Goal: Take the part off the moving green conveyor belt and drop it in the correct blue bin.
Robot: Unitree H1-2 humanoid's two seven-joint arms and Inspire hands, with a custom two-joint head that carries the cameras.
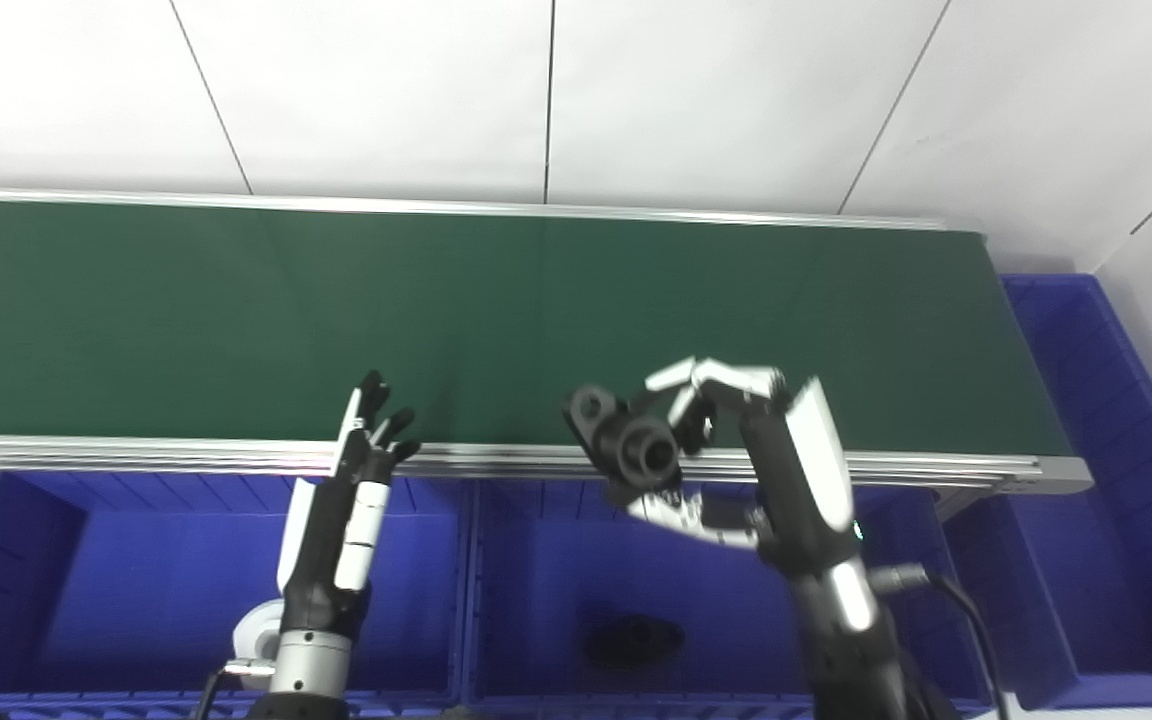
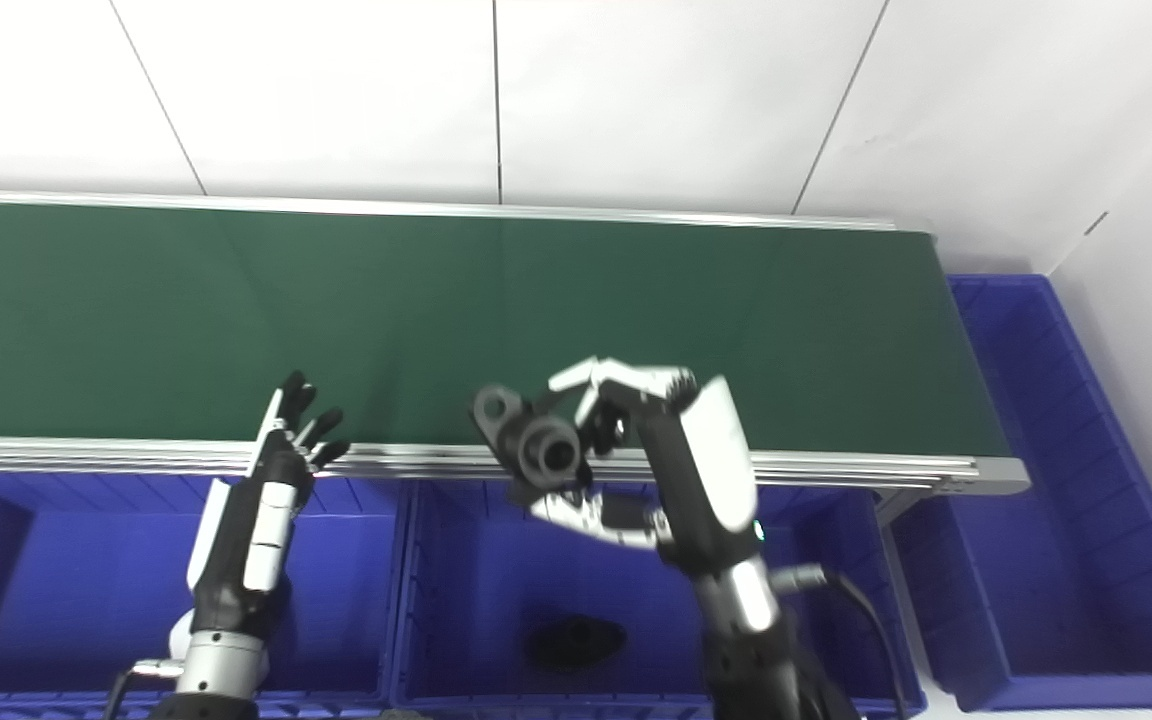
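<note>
A black part (image 1: 626, 443) with a round bore and a lug hangs in the air over the belt's near rail, above the middle blue bin (image 1: 536, 570). My right hand (image 1: 736, 450) is shut on it, fingers above and thumb below. A second black part (image 1: 633, 640) lies on the floor of that middle bin. The green conveyor belt (image 1: 336, 310) carries nothing that I can see. My left hand (image 1: 361, 455) stands open, fingers spread and pointing forward, over the rail above the left blue bin (image 1: 136, 580).
A third blue bin (image 1: 1116, 450) sits past the belt's right end. The aluminium rail (image 1: 186, 452) runs along the belt's near edge. White wall panels lie behind the belt.
</note>
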